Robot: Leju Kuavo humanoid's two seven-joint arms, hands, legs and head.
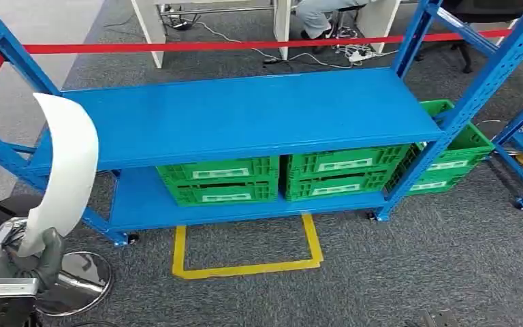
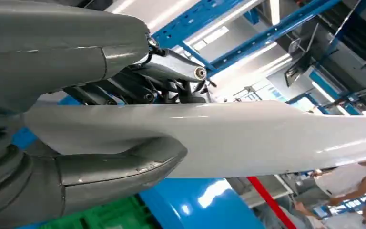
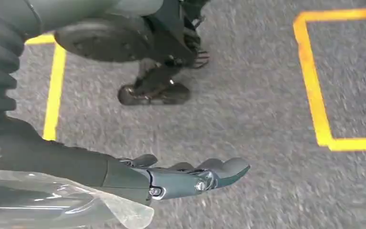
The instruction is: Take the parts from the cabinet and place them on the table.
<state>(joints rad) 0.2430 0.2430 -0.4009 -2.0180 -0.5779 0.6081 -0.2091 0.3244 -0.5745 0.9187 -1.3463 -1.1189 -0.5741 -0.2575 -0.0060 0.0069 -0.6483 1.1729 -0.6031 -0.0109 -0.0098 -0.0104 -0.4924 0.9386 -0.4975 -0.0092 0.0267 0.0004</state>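
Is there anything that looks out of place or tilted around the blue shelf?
Yes: two stacked green crates sit askew on the floor beside the shelf, while the others are lined up under it.

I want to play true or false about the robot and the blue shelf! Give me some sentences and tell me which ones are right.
1. The left hand holds a long white curved part. True.
2. The top of the blue shelf is piled with green crates. False: the top is bare; the green crates sit on the lower level.
3. A yellow tape outline is marked on the carpet in front of the shelf. True.
4. The right hand grips a green crate. False: it holds nothing, its fingers stretched out above the grey carpet.
5. A red bar runs behind the shelf. True.
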